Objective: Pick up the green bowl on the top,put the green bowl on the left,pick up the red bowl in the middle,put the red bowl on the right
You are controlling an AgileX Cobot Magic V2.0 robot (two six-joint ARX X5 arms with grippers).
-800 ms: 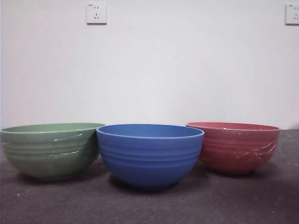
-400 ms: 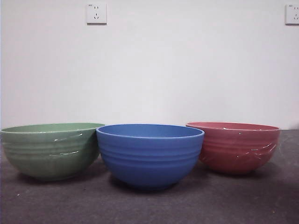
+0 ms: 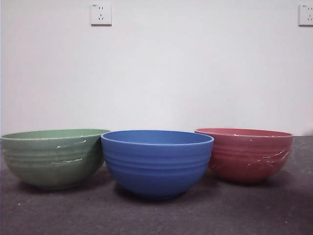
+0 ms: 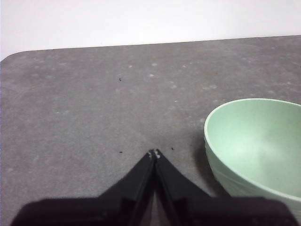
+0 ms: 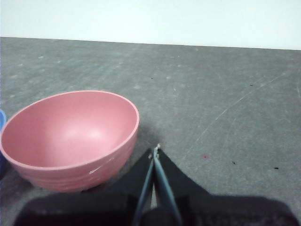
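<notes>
The green bowl stands upright on the table at the left of the front view, beside the blue bowl. It also shows in the left wrist view, empty. The red bowl stands upright at the right, and shows empty in the right wrist view. My left gripper is shut and empty, apart from the green bowl. My right gripper is shut and empty, apart from the red bowl. Neither arm shows in the front view.
A blue ribbed bowl stands in the middle, nearest the front camera; its edge shows in the right wrist view. The grey table ends at a white wall with two sockets.
</notes>
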